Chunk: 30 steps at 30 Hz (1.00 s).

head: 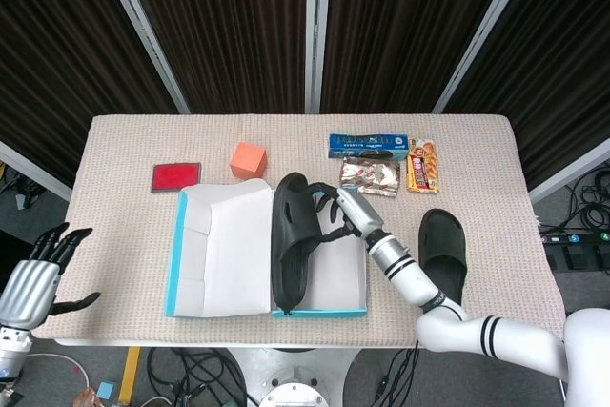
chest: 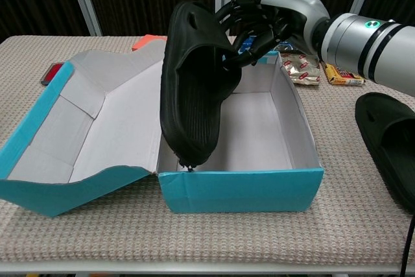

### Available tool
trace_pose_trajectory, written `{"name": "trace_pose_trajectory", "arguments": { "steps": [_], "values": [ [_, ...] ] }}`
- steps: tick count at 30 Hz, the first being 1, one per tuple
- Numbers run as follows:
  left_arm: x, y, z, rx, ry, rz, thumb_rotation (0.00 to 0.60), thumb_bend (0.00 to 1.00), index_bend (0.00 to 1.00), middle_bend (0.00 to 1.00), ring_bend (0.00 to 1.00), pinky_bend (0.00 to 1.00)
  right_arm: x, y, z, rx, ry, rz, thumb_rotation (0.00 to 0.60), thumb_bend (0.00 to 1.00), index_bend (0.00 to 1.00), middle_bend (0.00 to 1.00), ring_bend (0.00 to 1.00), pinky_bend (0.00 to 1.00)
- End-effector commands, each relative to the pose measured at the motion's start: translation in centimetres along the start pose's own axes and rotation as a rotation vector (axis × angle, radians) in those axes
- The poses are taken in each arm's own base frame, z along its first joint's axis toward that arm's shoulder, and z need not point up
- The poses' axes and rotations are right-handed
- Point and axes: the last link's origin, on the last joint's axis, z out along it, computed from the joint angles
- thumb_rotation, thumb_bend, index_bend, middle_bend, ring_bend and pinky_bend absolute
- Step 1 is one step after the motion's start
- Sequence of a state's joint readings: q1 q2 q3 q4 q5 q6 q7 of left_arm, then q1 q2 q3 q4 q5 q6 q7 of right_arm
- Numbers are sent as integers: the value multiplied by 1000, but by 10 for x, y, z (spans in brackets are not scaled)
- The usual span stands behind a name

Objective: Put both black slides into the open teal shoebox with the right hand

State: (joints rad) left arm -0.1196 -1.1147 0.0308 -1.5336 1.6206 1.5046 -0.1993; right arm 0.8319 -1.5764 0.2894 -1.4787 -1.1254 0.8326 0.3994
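My right hand (head: 335, 213) (chest: 258, 19) grips one black slide (head: 289, 243) (chest: 196, 89) by its strap. The slide hangs on edge, sole toward the lid, over the left side of the open teal shoebox (head: 319, 310) (chest: 240, 189), its lower tip down at the box's front wall. The second black slide (head: 443, 253) (chest: 390, 144) lies flat on the table to the right of the box. My left hand (head: 33, 278) hovers open off the table's left front edge, holding nothing.
The box lid (head: 219, 250) (chest: 97, 128) lies folded open to the left. Behind the box sit an orange cube (head: 248, 160), a red flat item (head: 176, 176) and several snack packets (head: 370, 161) (chest: 337, 64).
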Motion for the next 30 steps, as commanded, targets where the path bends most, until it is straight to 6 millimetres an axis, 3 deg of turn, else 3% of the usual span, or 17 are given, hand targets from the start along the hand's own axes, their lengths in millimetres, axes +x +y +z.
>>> {"name": "trace_pose_trajectory", "arguments": {
  "steps": [1,15,30],
  "values": [
    [0,-2,-2,3,0,-2,600,0,108,146,13,84,-2,-1,9,0,-16,2,600,99,587,490,419,597],
    [-1,-11,-4,1,-13,4,600,0,108,146,12,84,-17,10,27,-30,-67,14,600,101,587,490,419,597],
    [-4,-8,4,-8,-23,1,600,0,109,146,12,84,-24,28,27,-68,-96,-10,600,102,587,490,418,597]
  ]
}}
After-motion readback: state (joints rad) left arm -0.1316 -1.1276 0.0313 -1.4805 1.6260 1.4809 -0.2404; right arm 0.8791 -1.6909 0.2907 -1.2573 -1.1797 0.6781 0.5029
